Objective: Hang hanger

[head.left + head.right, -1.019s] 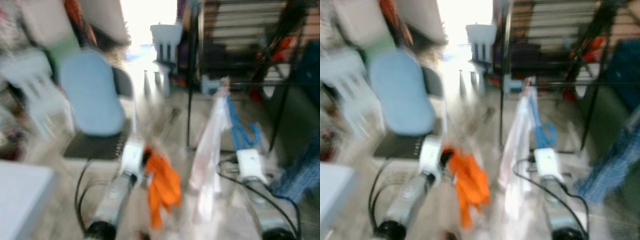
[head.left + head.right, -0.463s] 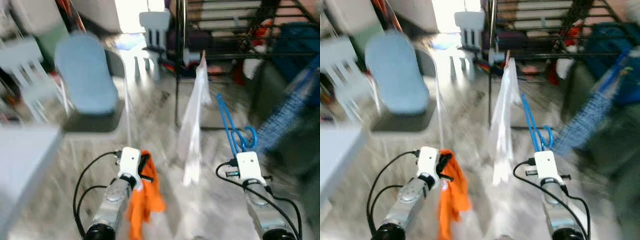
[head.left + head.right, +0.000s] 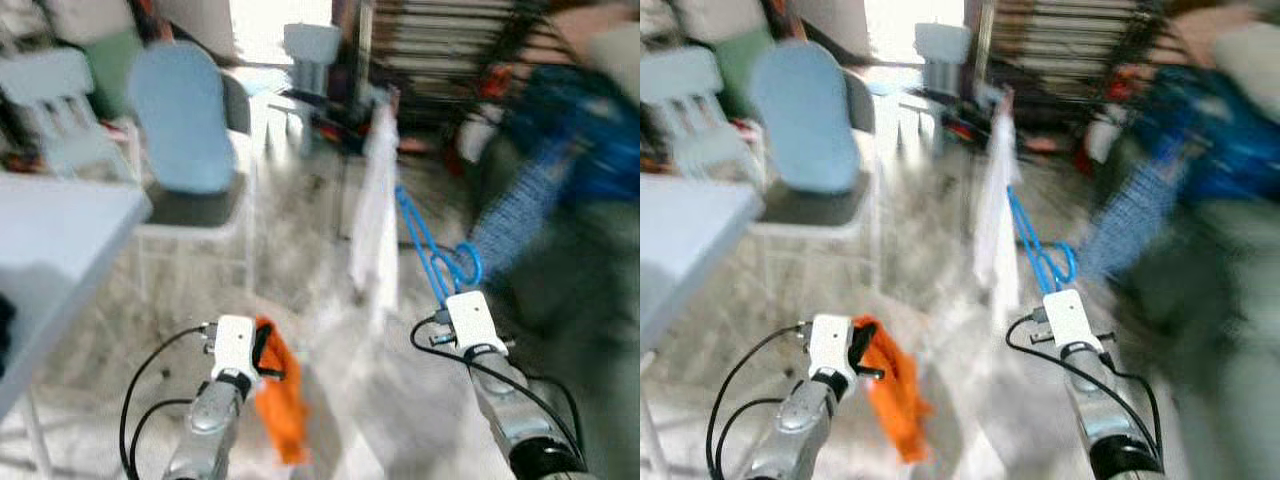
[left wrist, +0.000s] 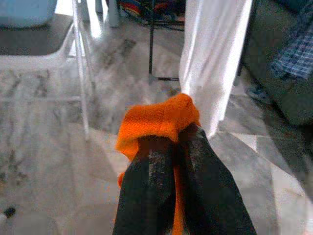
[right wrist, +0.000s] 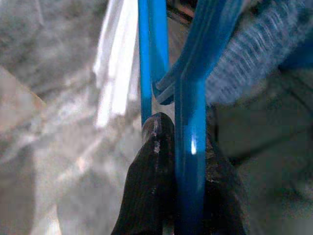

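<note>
The head views were smeared with motion blur, but they gave the layout: the right gripper [image 3: 448,290] was raised ahead of the robot with a blue hanger [image 3: 432,250] standing up out of it, its thin looped frame rising toward a white cloth [image 3: 375,215] that hung in long folds from a dark metal drying rack [image 3: 440,50]. The left gripper [image 3: 262,352] sat lower and nearer the robot, with an orange cloth [image 3: 280,400] drooping from it over the pale marbled floor [image 3: 300,240]. A grey desk [image 3: 50,240] had its corner at the robot's left, and past it stood a chair with a rounded light-blue back [image 3: 180,115] and a dark seat. A blurred blue checked fabric [image 3: 510,210] lay off to the right.

The wrist views were sharper and showed the grips themselves. In the right wrist view the hanger [image 5: 188,98] was smooth, glossy plastic, its bars meeting in a fork; the jaws were closed narrow on one bar, a black finger [image 5: 154,166] pressed against either side of it, with the white cloth [image 5: 117,73] blurred behind. In the left wrist view the orange cloth [image 4: 159,120] looked like soft, nubbly towelling, bunched over the fingertips [image 4: 151,166]; the jaws were nearly together, pinching it, and more of it hung down between and below them. Beyond them this view showed the white cloth [image 4: 215,54] hanging smooth, one thin black upright of the rack [image 4: 150,39] standing on the veined floor, and a white chair leg [image 4: 80,73].
</note>
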You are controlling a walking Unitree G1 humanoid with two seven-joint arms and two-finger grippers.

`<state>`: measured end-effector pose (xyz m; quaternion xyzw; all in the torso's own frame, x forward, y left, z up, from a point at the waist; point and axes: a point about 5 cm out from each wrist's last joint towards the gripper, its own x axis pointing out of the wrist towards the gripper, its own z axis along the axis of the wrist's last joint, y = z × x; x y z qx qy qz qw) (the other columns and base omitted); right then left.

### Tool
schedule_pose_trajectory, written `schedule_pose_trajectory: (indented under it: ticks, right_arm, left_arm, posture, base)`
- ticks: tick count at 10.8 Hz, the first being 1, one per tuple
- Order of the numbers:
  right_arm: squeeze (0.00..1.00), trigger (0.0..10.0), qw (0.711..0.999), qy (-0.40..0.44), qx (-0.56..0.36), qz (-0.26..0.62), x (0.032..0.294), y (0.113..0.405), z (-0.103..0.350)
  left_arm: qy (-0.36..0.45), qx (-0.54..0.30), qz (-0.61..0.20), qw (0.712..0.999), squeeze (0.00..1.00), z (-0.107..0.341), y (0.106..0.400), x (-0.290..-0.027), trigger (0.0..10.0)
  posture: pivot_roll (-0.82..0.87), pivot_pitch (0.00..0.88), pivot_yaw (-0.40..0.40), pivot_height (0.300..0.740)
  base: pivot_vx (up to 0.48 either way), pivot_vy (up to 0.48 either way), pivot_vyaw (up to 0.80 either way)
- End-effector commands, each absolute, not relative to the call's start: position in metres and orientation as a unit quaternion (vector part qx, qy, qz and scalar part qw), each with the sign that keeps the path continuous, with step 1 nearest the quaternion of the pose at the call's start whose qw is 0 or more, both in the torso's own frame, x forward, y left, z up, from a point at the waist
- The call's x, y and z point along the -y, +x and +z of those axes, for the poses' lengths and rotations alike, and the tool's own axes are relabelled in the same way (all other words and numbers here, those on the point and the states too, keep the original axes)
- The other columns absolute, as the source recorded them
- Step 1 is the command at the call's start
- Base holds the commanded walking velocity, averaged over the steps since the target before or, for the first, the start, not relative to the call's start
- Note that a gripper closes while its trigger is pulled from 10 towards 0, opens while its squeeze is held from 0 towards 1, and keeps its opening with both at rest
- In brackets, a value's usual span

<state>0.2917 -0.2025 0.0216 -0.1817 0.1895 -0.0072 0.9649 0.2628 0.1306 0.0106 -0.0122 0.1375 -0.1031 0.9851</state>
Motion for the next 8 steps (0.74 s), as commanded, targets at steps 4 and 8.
schedule_pose_trajectory:
  ticks: [4,8]
  right_arm:
    - [0.0,10.0,0.972,-0.162,-0.17,-0.013,0.197,0.29,0.023]
    - [0.0,10.0,0.973,-0.147,-0.175,-0.029,0.199,0.286,0.021]
  left_arm:
    - [-0.002,-0.115,-0.106,0.988,0.0,0.024,0.275,-0.136,10.0]
    - [-0.012,-0.112,-0.125,0.986,0.0,0.028,0.28,-0.136,10.0]
  posture:
    - [-0.1,0.0,0.016,0.74]
    - [-0.12,0.0,0.05,0.74]
  base:
    - [-0.095,0.0,0.0]
    - [0.0,0.063,-0.15]
